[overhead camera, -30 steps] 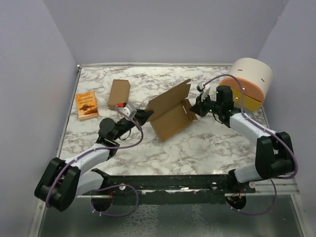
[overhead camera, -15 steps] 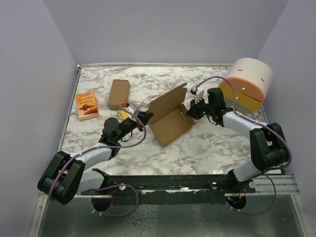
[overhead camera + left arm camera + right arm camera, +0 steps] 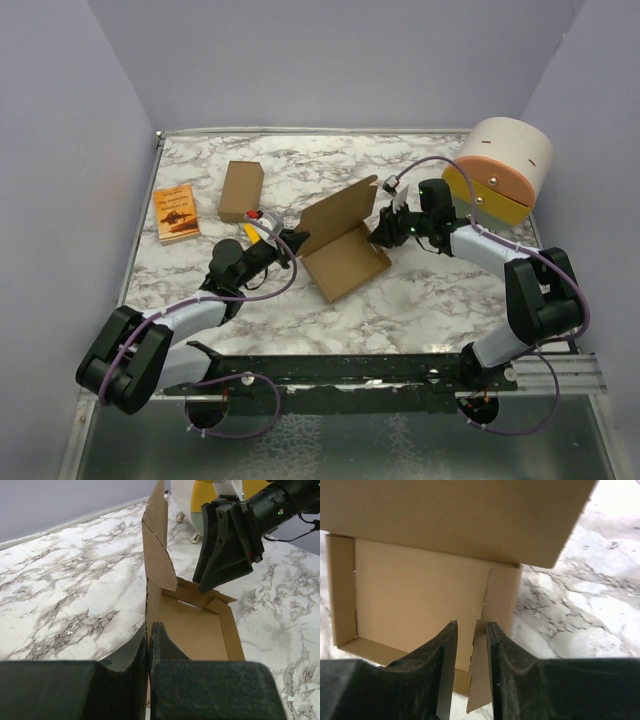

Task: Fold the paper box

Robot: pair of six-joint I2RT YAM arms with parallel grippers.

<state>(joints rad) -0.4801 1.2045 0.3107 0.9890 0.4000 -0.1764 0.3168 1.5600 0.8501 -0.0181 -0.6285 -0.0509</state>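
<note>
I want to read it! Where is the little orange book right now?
In the top view, the orange book lies flat on the left side of the marble table, just left of the narrow brown box.

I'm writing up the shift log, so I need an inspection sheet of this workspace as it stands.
Surface: marble-pattern table.
Job's things: paper box, half folded, lid flap raised.
Clutter: small box, booklet, round cream-and-yellow object.
Grippers: left gripper shut on the box's edge; right gripper open around a side flap.
Cables: purple cables along both arms.
Surroundings: plain walls on three sides.
</note>
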